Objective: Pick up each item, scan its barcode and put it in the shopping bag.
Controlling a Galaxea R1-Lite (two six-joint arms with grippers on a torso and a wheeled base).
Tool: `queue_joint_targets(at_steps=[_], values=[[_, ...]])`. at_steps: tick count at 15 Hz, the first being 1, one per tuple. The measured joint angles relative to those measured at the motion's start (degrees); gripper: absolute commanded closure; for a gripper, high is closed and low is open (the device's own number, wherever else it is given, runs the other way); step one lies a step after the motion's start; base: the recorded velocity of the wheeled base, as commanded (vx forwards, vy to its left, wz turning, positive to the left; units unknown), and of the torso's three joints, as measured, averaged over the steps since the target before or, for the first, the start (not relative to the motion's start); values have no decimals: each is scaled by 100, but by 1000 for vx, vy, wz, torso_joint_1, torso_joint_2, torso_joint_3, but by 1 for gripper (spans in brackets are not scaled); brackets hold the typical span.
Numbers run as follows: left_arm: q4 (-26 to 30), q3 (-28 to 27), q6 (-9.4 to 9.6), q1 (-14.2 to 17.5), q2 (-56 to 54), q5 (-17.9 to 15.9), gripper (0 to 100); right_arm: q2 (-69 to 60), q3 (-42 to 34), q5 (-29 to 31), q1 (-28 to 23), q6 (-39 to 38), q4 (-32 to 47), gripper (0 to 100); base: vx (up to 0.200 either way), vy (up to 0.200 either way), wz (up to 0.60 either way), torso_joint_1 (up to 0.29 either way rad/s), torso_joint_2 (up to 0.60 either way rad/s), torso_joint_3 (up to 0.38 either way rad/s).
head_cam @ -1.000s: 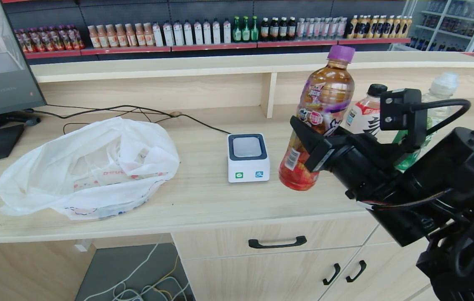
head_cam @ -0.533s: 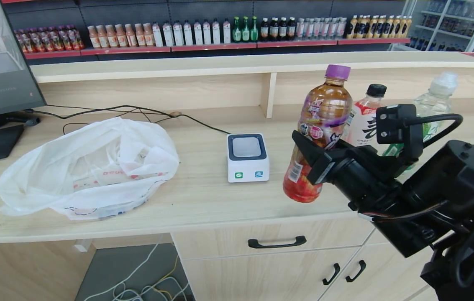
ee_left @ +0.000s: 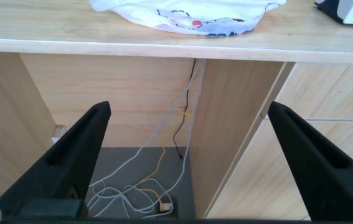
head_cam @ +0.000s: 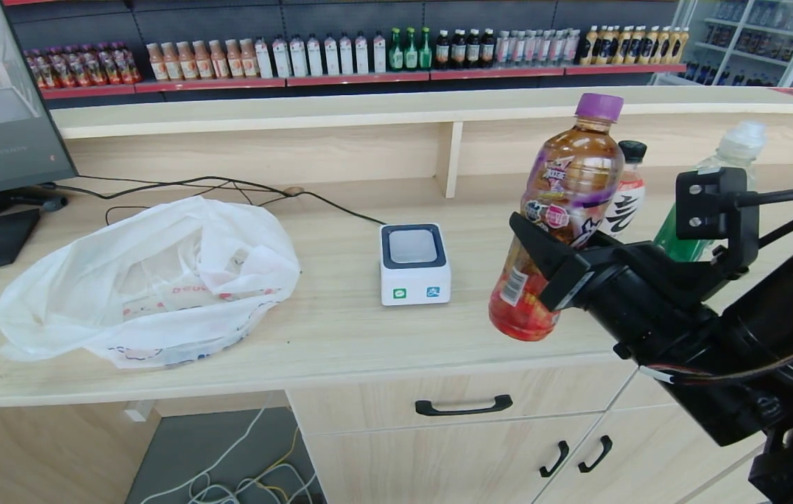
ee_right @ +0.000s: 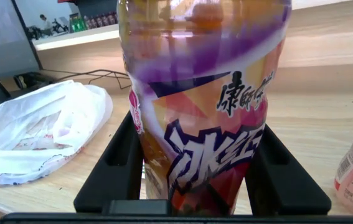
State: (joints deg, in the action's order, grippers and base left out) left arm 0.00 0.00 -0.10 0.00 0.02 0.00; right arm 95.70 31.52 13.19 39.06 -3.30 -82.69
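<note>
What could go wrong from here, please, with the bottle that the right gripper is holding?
The purple-capped bottle sits tilted in the right gripper, its barcode facing sideways, so the scanner may miss it. The shopping bag lies slumped with no clear opening, so the bottle might land on top and roll off. The black-capped bottle stands close behind and could be knocked.

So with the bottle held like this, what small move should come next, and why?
Probably swing the bottle left over the scanner, barcode turned down toward it. The right gripper is shut on the bottle, which hangs to the right of the scanner, and the barcode faces sideways. The bag comes afterwards.
</note>
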Motion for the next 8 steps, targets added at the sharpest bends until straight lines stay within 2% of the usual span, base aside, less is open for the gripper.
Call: queue_joint_targets(at_steps=[1, 8], values=[[0, 0, -4, 0, 0, 0, 0, -11, 15, -6, 2, -39, -16, 100, 0, 0, 0, 0, 0, 0], [0, 0, -9, 0, 0, -2, 0, -85, -68, -22, -6, -71, -49, 100, 0, 200, 0, 2, 2, 2]])
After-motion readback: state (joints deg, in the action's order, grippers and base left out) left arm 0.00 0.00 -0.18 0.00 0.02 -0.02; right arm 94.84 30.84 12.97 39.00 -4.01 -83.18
